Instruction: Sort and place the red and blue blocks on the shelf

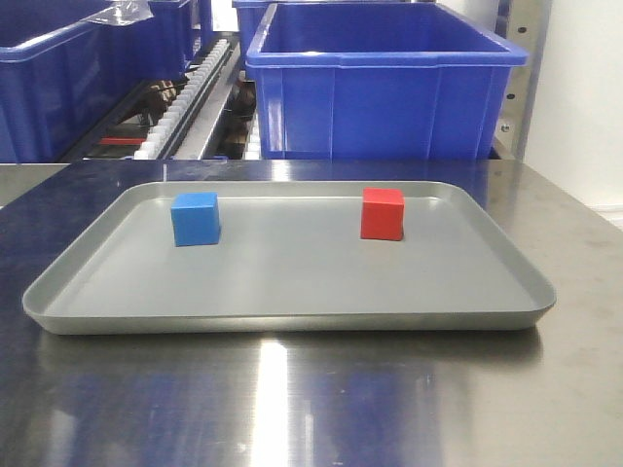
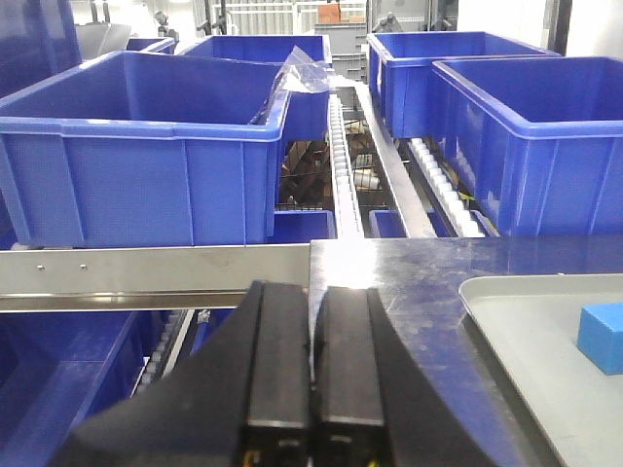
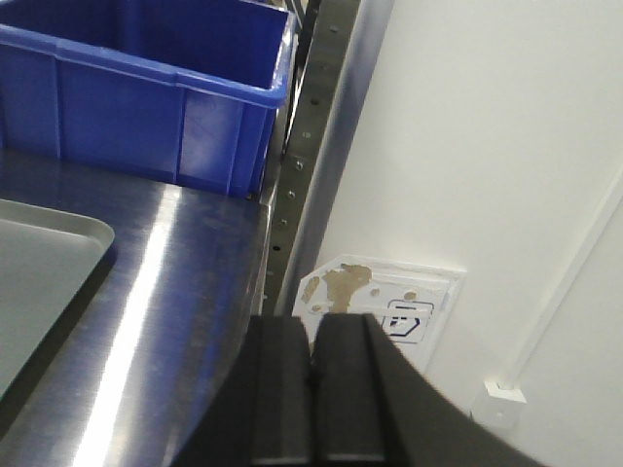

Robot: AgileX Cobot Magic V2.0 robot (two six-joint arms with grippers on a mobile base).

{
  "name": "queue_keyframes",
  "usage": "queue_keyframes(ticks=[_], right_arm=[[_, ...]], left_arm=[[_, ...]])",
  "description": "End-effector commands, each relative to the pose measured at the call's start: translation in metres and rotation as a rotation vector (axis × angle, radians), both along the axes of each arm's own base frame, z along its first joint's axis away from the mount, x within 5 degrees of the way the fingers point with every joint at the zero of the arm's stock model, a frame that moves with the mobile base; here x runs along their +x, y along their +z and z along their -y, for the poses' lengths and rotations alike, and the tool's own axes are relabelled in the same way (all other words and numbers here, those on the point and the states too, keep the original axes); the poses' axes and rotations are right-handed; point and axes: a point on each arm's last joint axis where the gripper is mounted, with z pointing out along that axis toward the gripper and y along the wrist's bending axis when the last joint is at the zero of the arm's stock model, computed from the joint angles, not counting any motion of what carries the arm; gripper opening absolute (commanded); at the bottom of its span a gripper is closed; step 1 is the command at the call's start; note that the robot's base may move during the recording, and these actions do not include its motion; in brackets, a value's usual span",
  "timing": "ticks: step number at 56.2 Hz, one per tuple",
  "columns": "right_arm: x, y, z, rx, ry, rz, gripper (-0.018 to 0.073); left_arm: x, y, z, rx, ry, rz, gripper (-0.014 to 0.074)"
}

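Note:
A blue block (image 1: 196, 218) sits on the left part of a grey tray (image 1: 292, 297), and a red block (image 1: 383, 213) sits on its right part. Neither gripper shows in the front view. My left gripper (image 2: 312, 336) is shut and empty, over the steel table's left edge, well left of the tray (image 2: 545, 360); the blue block (image 2: 602, 337) shows at the right edge of the left wrist view. My right gripper (image 3: 313, 358) is shut and empty, at the table's right edge, right of the tray's corner (image 3: 49, 248). The red block is hidden from both wrist views.
A large blue bin (image 1: 384, 83) stands behind the tray, with more blue bins (image 1: 58, 73) and a roller rail (image 1: 190, 92) to the left. A metal upright (image 3: 307, 146) and a white wall (image 3: 487, 146) bound the table's right side.

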Motion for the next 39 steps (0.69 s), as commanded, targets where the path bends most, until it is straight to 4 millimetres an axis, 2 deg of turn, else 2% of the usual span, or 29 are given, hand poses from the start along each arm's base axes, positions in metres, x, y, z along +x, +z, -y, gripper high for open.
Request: queue_keyframes(ticks=[1, 8, 19, 26, 39], right_arm=[[0.007, 0.027, -0.001, -0.029, 0.005, 0.059, 0.0057], [0.023, 0.038, 0.0, -0.029, 0.002, -0.029, 0.0057], [0.053, 0.045, -0.007, -0.027, 0.058, -0.158, 0.0057], [0.079, 0.048, -0.026, -0.017, 0.179, -0.247, 0.0057], [0.122, 0.048, -0.076, -0.056, 0.377, -0.445, 0.0057]], left_arm=[[-0.001, -0.001, -0.001, -0.012, 0.006, 0.071, 0.008], [-0.001, -0.001, -0.001, -0.012, 0.006, 0.071, 0.008], [-0.001, -0.001, -0.001, -0.012, 0.006, 0.071, 0.008], [-0.001, -0.001, -0.001, -0.012, 0.006, 0.071, 0.008], [-0.001, -0.001, -0.001, -0.012, 0.006, 0.071, 0.008]])
